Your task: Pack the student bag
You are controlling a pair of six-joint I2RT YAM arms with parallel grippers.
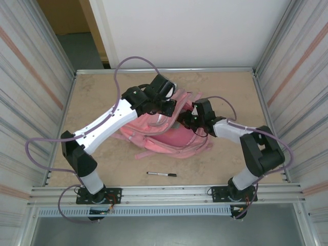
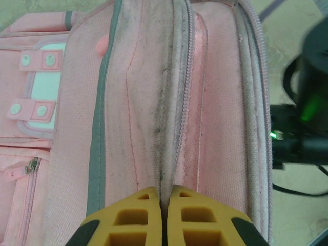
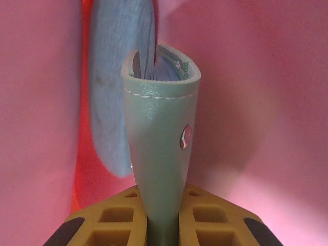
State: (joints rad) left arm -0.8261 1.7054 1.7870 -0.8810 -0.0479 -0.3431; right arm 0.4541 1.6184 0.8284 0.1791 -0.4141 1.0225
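Note:
The student bag (image 1: 169, 138), a big pink backpack, lies in the middle of the table with its mouth held up. My left gripper (image 1: 168, 104) is shut on the fabric fold beside the zip; in the left wrist view the yellow fingertips (image 2: 143, 202) of the left gripper (image 2: 165, 190) pinch that edge of the bag (image 2: 128, 113). My right gripper (image 1: 191, 121) reaches into the opening from the right. The right gripper (image 3: 162, 190) is shut on a grey-green stitched pouch (image 3: 159, 128), which stands upright inside the pink lining (image 3: 266, 102).
A black pen (image 1: 161, 174) lies on the table in front of the bag. Metal walls close in the table on both sides. A blue-grey flat item (image 3: 107, 102) sits in the bag just left of the pouch. The right arm's wrist (image 2: 307, 118) is close beside the bag.

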